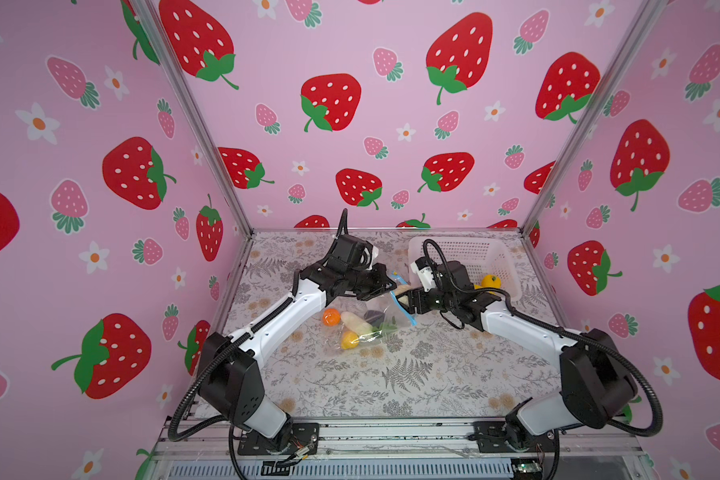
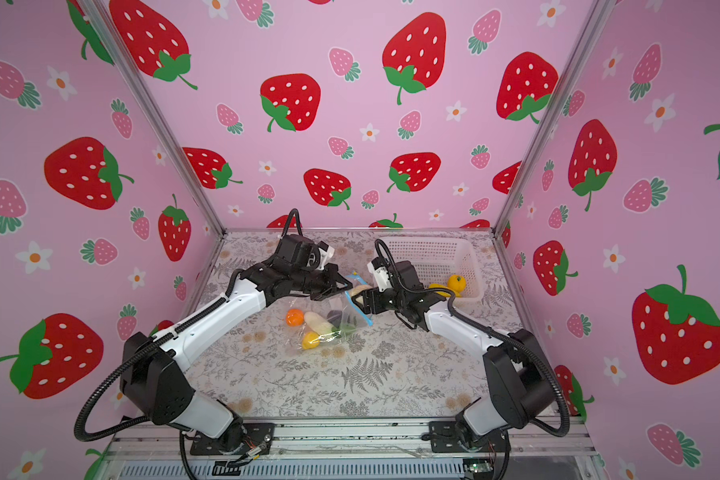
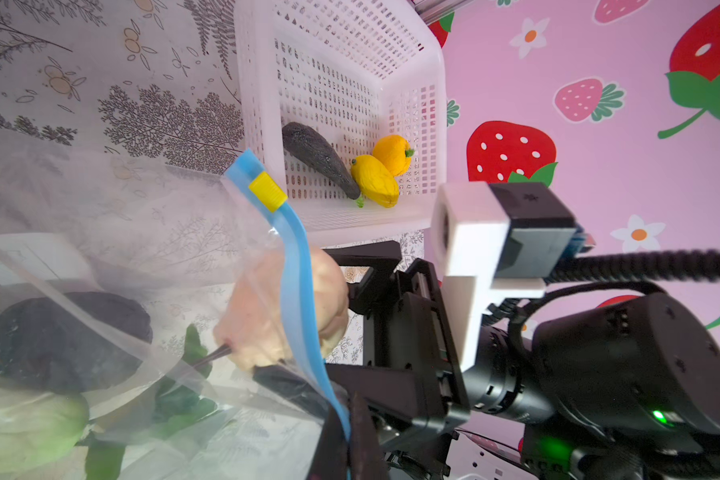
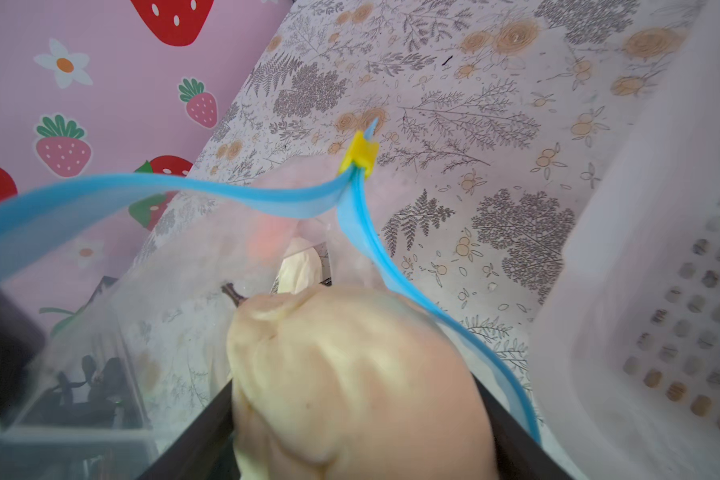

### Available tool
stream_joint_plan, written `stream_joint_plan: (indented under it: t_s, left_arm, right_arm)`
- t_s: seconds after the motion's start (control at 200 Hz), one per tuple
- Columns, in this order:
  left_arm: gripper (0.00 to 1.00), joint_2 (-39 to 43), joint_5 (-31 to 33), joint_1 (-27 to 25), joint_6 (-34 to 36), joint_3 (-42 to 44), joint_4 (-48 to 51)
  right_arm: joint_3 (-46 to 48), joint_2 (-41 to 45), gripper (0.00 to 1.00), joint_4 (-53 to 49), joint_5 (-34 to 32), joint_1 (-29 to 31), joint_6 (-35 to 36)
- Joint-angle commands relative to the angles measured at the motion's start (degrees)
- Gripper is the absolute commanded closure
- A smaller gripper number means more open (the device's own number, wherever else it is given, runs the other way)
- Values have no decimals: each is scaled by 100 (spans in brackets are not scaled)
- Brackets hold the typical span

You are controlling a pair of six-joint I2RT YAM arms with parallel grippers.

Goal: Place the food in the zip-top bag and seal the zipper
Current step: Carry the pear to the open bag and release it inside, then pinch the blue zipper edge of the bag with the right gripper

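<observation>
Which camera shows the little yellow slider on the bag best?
The left wrist view: the yellow slider is big and sharp. The right wrist view shows it smaller. In both top views it's barely a speck.

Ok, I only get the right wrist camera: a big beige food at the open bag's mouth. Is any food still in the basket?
Observer: Yes, three. The left wrist view shows a dark piece, a lemon-yellow piece and a deeper yellow piece in the white basket.
Operator: Who's holding the bag open?
Observer: The left end effector, shut on the zip-top bag at its blue zipper edge, near your beige food.
Operator: Is the bag up in the air?
Observer: Only its mouth; in both top views the bottom lies on the table, with a yellow-orange piece inside.
</observation>
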State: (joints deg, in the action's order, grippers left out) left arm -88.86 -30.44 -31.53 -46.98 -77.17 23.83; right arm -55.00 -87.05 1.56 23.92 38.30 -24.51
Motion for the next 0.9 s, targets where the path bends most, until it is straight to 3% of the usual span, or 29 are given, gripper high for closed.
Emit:
stream_joint_plan:
  t_s: [0.0,0.275,0.545,0.895]
  left_arm:
    - [100,192,-13,-72,-80,67,-215]
    - [100,470,-36,-91,-229,573,-722]
    - [100,647,-48,-26,-173,667,-678]
    - [100,624,-183,165,-255,759,-826]
  right_arm:
    - [-389,-265,31,208,349,128,-96]
    - [-1007,-764,15,-104,376,317,-14]
    - [-1001,-600,11,99,327,331,-242]
    - [-1061,113,10,-483,-103,309,-28]
